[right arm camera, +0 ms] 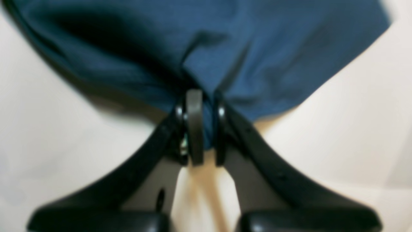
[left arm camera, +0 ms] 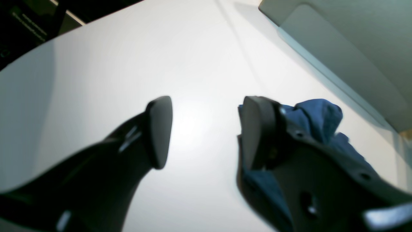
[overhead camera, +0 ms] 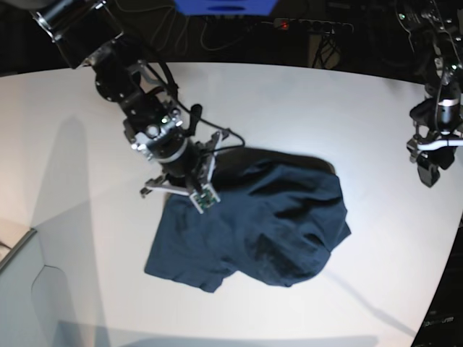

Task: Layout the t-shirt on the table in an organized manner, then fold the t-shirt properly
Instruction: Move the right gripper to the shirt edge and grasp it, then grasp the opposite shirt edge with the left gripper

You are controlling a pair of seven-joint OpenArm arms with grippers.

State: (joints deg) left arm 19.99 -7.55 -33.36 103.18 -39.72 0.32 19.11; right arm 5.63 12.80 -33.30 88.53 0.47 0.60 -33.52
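The dark navy t-shirt (overhead camera: 268, 224) lies crumpled in a rough heap on the white table (overhead camera: 325, 101), a little right of centre. My right gripper (overhead camera: 189, 189) is at the heap's upper-left edge. In the right wrist view this gripper (right arm camera: 207, 129) is shut, with a fold of the t-shirt (right arm camera: 225, 42) pinched between its pads. My left gripper (overhead camera: 430, 173) hangs over the table's right edge, well away from the cloth. It stands open (left arm camera: 207, 106) with nothing between its fingers, and a bunch of the t-shirt (left arm camera: 318, 119) shows beyond one finger.
A pale grey box-like panel (overhead camera: 29, 289) sits at the table's near left corner and shows again as a grey panel (left arm camera: 354, 48). Cables and a power strip (overhead camera: 311, 25) lie behind the curved far edge.
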